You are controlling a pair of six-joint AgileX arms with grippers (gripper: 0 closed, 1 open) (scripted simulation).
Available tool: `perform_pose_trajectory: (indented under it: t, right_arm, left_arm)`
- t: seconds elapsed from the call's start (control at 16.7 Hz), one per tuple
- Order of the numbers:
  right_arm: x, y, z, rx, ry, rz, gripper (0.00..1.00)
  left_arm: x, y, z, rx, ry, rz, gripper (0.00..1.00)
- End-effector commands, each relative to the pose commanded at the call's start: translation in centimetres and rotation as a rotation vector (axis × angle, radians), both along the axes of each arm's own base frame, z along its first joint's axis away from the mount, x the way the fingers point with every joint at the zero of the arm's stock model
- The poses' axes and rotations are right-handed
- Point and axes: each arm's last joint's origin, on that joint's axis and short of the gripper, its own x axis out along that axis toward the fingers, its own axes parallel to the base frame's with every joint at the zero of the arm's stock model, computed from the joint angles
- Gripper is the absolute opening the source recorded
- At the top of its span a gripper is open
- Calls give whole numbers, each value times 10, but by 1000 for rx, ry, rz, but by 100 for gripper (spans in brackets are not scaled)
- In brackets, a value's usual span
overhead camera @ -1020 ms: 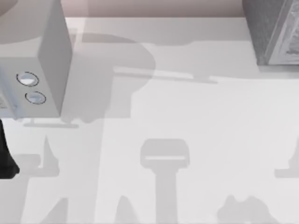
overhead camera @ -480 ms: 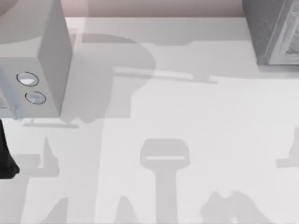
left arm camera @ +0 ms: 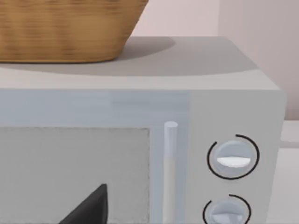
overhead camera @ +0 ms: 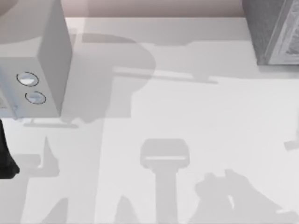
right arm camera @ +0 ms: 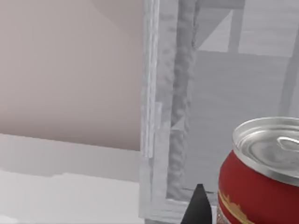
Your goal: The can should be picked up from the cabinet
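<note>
The red can (right arm camera: 261,191) with a silver lid and pull tab stands upright, close in front of the right wrist camera, against the grey inside of the cabinet (right arm camera: 177,116). A dark tip of my right gripper (right arm camera: 198,207) sits just beside the can; whether it touches the can is hidden. In the top view the cabinet (overhead camera: 275,32) stands at the table's far right corner. My left arm (overhead camera: 4,158) is parked at the left edge, and a dark part of my left gripper (left arm camera: 88,210) faces the microwave door.
A grey microwave (overhead camera: 42,60) with two round knobs (left arm camera: 232,157) stands at the far left, and a wicker basket (left arm camera: 65,28) rests on top of it. The white table (overhead camera: 187,116) carries arm shadows along its near edge.
The arm shadow at the table's near right edge has spread leftward and grown. The microwave, the cabinet and the left arm have not moved.
</note>
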Motion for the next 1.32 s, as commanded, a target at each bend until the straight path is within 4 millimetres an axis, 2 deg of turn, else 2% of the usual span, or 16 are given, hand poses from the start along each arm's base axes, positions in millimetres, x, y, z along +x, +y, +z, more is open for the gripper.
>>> perform_pose_trajectory:
  t: [0.36,0.66,0.9,1.32]
  right_arm:
    - [27,-44,0,2,29,72,0]
    - [44,-86,-15,19,58,148,0]
    - [52,-120,-36,37,73,222,0]
    - [55,-171,-84,57,67,353,0]
  left_arm:
    - [0,0,0,0,0,0,100]
    - [0,0,0,0,0,0,100]
    - [0,0,0,0,0,0,100]
    - [0,0,0,0,0,0,100]
